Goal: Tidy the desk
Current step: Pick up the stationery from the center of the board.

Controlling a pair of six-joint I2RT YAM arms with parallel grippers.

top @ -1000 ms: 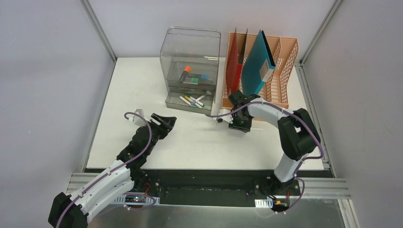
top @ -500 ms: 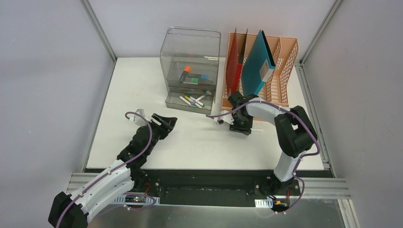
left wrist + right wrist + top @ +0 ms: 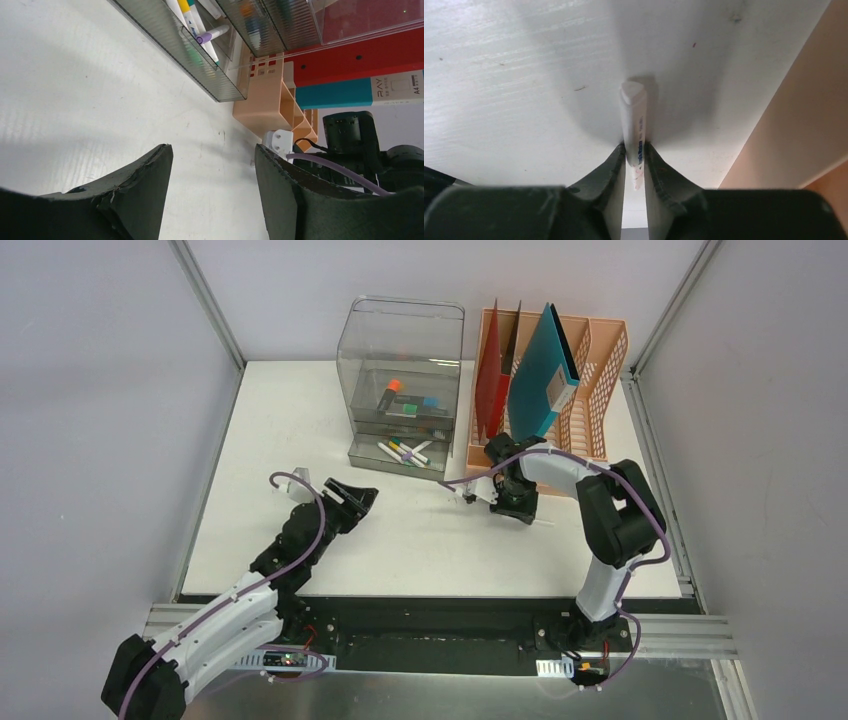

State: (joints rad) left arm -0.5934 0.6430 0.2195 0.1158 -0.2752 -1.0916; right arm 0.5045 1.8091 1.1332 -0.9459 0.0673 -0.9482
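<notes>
The desk (image 3: 300,420) is a flat white tabletop. My right gripper (image 3: 513,506) points down at it, just in front of the peach file rack (image 3: 590,390). In the right wrist view the gripper (image 3: 634,149) is shut on a white marker (image 3: 631,112) with blue print, whose end sticks out past the fingertips just above the desk (image 3: 514,75). A bit of the marker (image 3: 543,519) shows beside the gripper in the top view. My left gripper (image 3: 358,502) is open and empty, over the desk's left middle; the left wrist view (image 3: 214,159) shows bare desk (image 3: 75,100) between its fingers.
A clear plastic drawer box (image 3: 403,380) stands at the back, its bottom drawer (image 3: 400,453) pulled out with several markers in it. The file rack holds a red folder (image 3: 490,380) and a teal folder (image 3: 540,370). Grey walls and aluminium rails surround the desk.
My right gripper has shifted a little right and toward the desk's front edge, with the marker. My left gripper has edged slightly right.
</notes>
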